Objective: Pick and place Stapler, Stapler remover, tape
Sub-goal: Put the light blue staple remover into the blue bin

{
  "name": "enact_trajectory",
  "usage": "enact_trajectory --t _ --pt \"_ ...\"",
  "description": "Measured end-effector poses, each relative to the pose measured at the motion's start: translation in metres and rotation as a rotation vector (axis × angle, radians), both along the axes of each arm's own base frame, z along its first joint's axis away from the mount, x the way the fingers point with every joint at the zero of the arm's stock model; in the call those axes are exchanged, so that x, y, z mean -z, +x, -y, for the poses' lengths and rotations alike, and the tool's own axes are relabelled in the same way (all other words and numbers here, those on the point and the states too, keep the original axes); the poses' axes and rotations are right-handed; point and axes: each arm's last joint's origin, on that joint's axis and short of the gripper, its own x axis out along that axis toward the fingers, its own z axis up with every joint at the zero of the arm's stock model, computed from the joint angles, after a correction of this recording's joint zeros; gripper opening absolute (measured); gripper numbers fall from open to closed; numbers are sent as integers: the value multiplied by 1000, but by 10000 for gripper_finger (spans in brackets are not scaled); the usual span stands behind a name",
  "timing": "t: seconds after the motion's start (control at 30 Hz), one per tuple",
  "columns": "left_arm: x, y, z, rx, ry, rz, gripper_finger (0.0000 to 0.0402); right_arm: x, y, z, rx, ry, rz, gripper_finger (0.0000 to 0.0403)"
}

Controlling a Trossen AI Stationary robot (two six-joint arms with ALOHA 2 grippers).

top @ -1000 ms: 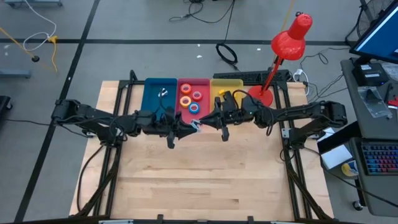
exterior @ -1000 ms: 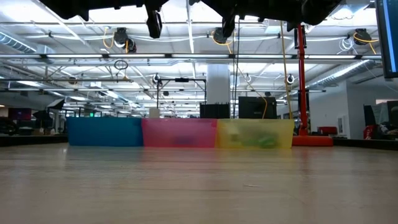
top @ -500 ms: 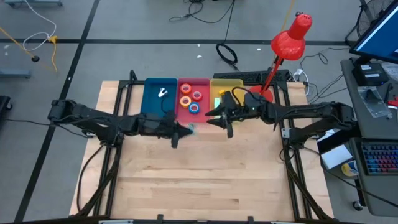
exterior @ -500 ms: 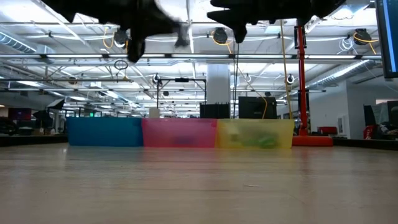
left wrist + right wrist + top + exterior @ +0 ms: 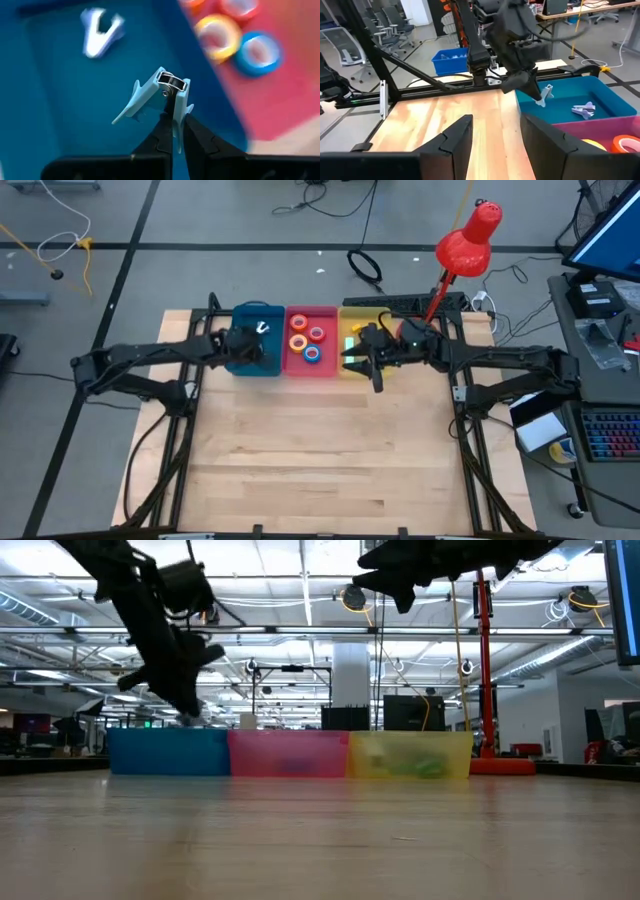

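While the left end effector (image 5: 172, 131) hangs over the blue bin (image 5: 243, 364), it's pinched tight on a pale blue staple remover (image 5: 155, 96), with another staple remover (image 5: 101, 34) lying on that bin's floor. Right of the blue bin, the pink bin (image 5: 326, 369) has the tape rolls (image 5: 306, 340) in it. Further right, over the yellow bin (image 5: 384, 314), the right end effector (image 5: 495, 134) sits with fingers apart, holding nothing.

Right claw (image 5: 492, 137) fingers parted, wooden counter (image 5: 445, 117) between them. Beyond, left claw (image 5: 540, 97) pinches a pale stapler remover (image 5: 546, 93) over the blue bin (image 5: 600, 95); another remover (image 5: 583, 108) lies inside. Pink bin (image 5: 580, 129) adjoins, orange-red tape (image 5: 627, 143) at its edge.
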Motion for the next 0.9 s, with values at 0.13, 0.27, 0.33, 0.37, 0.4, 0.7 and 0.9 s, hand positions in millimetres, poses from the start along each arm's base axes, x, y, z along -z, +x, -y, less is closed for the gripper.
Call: enact_trajectory --t 0.13,0.27,0.33,0.37,0.4,0.7,0.9 --pt "6 -3 -22 -1 -54 -68 17 0 -1 4 14 1 -5 158" --pt "-5 8 -42 35 -64 -150 17 1 -2 7 26 1 -5 160" --pt "-10 16 -51 87 -79 -229 17 1 -2 9 34 2 -6 159" --pt "-12 21 -56 114 -87 -266 17 1 -2 9 35 2 -7 159" --pt "-13 26 -62 140 -96 -307 17 1 -2 9 36 3 -9 158" --pt "0 56 -95 376 -277 -686 17 6 -3 9 35 16 -61 161" --pt "18 60 -97 444 -403 -785 17 8 -4 9 35 21 -78 158"
